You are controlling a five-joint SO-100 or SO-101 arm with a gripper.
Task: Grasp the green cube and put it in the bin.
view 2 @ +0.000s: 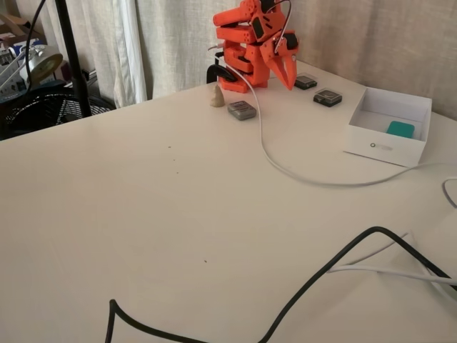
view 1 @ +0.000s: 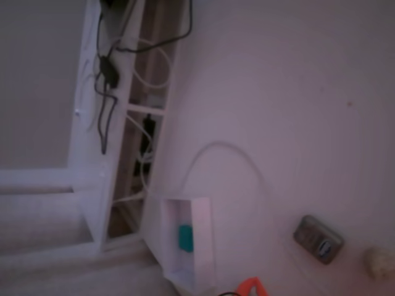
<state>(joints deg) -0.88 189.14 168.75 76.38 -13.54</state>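
A fixed view looks across a big white table [view 2: 143, 214]. At the far side sits the orange robot arm [view 2: 246, 43], folded up tight. Its gripper [view 2: 288, 73] hangs down with the tips pointing at the table. The two fingers are close together and hold nothing, but the picture is too small to say for sure if there is a gap between them.

To the right of the arm stands the bin [view 2: 385, 148], a white box with low walls and an open top. The green cube [view 2: 400, 129] lies inside it, near the far right wall. The gripper is well apart from the cube.

A grey gadget [view 2: 241, 110] lies on the table just in front of the arm, and a small tan cone [view 2: 217, 96] stands to its left. Two more dark little gadgets [view 2: 327, 97] lie between the arm and the bin. A white cable [view 2: 285, 168] runs from the arm across the table to the right. A black cable [view 2: 314, 286] curls over the near part of the table.

Another fixed view is blurry and looks down from above. It also shows the green cube [view 1: 186, 238] lying in the bin [view 1: 200, 246]. Only an orange bit of the arm [view 1: 250, 287] peeks in at the bottom edge. A grey gadget [view 1: 318, 239] lies to the right. A white shelf frame [view 1: 102, 123] with black cables stands on the left.
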